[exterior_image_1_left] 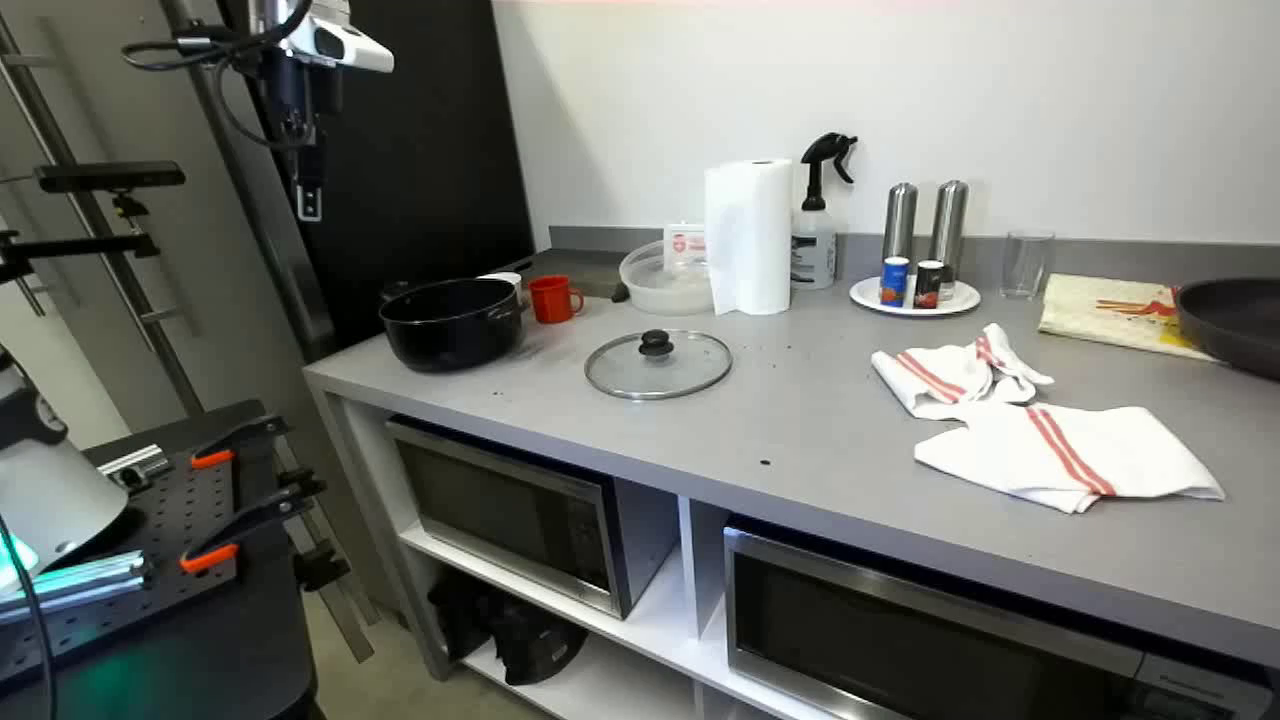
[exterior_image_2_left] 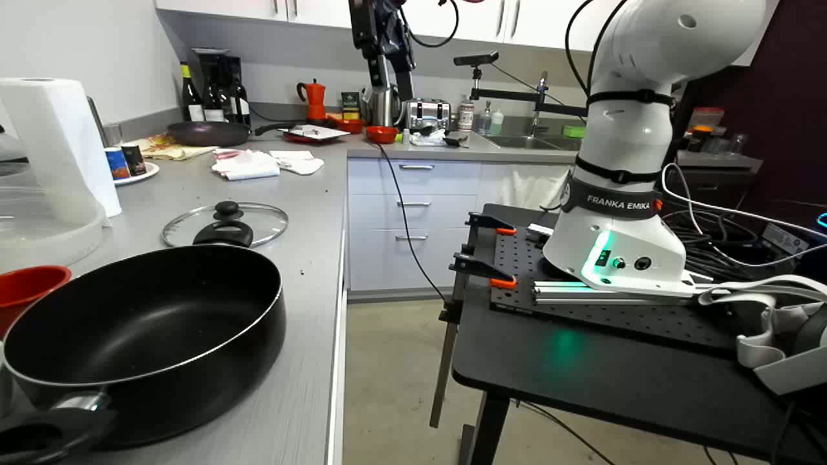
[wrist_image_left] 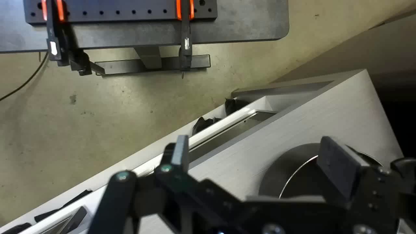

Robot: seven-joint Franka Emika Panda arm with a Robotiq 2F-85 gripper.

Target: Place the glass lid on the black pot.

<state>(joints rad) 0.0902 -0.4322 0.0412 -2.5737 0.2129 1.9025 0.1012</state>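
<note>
A: Where is the task's thing lying?

B: The glass lid [exterior_image_1_left: 650, 374] is lying flat on the worktop [exterior_image_1_left: 800, 425], its dark knob [exterior_image_1_left: 656, 343] pointing up; it is resting near the black pot [exterior_image_1_left: 450, 338] but apart from it, as an exterior view is showing; the pot is standing upright and uncovered.

A: How is the end effector [exterior_image_2_left: 392, 89] standing?

B: It is hanging well above worktop height, its fingers [wrist_image_left: 338, 165] standing apart and gripping nothing; the wrist view is showing part of the pot behind one finger; the lid is not appearing there.

A: Which relation is the coming move turning on?

B: In my judgement, on the lid's bearing from the end effector; in an exterior view the lid [exterior_image_1_left: 650, 374] is lying far lower and towards the picture's right, the pot sitting between the two across the picture; the approach is therefore probably calling for a traverse past the pot and then a descent; the exact offset in depth I am not managing to tell.

A: Is any long axis governing the grasp?

B: None is showing; the lid is presenting a round outline, so its knob is likely serving as the target; the fingers are presumably needing to come down on either side of it; a low pass is risking contact with the pot.
</note>
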